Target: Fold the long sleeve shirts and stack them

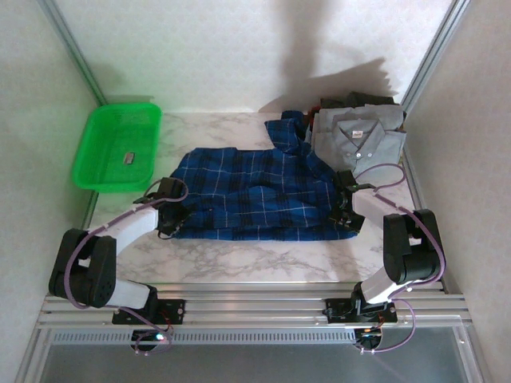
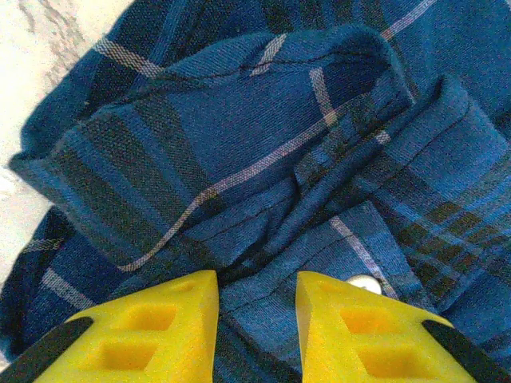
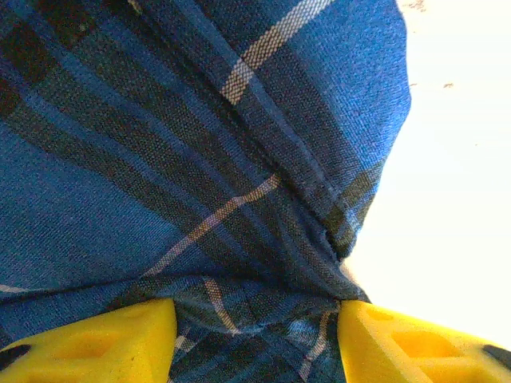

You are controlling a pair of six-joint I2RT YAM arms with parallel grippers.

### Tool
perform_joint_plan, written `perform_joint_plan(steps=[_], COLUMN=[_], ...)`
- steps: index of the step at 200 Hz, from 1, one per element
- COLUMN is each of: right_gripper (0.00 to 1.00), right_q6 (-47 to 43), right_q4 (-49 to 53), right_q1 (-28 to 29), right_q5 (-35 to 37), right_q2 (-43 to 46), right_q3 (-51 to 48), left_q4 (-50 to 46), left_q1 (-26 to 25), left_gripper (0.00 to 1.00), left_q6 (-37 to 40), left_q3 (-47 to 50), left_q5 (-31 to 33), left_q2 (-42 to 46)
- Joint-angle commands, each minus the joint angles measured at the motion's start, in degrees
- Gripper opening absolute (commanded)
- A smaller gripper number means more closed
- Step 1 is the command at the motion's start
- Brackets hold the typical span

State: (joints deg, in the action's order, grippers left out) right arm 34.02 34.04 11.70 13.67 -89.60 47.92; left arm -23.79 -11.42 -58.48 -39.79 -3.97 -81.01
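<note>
While the dark blue plaid shirt (image 1: pixel 255 191) is spread on the table (image 1: pixel 239 259), its right edge is by the part-open right gripper (image 3: pixel 255 307). At its left edge, the left gripper (image 2: pixel 257 279) is held with jaws slightly parted over the cloth. A folded grey shirt (image 1: pixel 363 140) is seen by its far right corner.

No legible text, number or brand anywhere I look.

- Grey shirt (image 1: pixel 363 140): small pale label (image 1: pixel 357 126) inside the collar, seen from above; too small for me to read any lettering.
- Green basket (image 1: pixel 96 152): small dark tag (image 1: pixel 129 158) lying on its floor; blurred, so no characters can be made out.
- Plaid shirt (image 2: pixel 239 159): one pale button (image 2: pixel 365 282) just ahead of my left fingers; I see no marking on it. The weave carries only plaid lines, with no print or logo.
</note>
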Motion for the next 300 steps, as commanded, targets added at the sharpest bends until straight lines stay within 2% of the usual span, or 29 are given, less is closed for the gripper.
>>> perform_joint_plan(steps=[1, 83, 173, 224, 300], right_gripper=[0.56, 0.56, 0.56, 0.56, 0.55], right_q6=[-0.36, -0.09, 0.1, 0.33, 1.39], right_q4=[1.11, 1.22, 1.82, 2.12, 2.86], right_q1=[-0.34, -0.33, -0.27, -0.33, -0.31], right_q5=[0.13, 0.04, 0.55, 1.03, 1.45], right_q2=[-1.23, -1.36, -1.29, -1.11, -0.49], right_q3=[1.02, 1.3, 1.05, 0.59, -0.02], left_q4=[0.8, -1.82, -10.65, -14.29, -13.91], left_q1=[-0.09, -0.26, -0.08, -0.09, 1.3], left_gripper=[0.3, 0.0, 0.0, 0.0, 0.0], left_q6=[-0.07, 2.72, 6.75, 7.68, 7.8], left_q3=[-0.25, -3.08, -5.37, -3.24, 2.47], left_q5=[-0.44, 0.72, 4.05, 5.74, 7.97], left_q2=[-1.88, -3.13, 5.67, 9.83, 10.15])
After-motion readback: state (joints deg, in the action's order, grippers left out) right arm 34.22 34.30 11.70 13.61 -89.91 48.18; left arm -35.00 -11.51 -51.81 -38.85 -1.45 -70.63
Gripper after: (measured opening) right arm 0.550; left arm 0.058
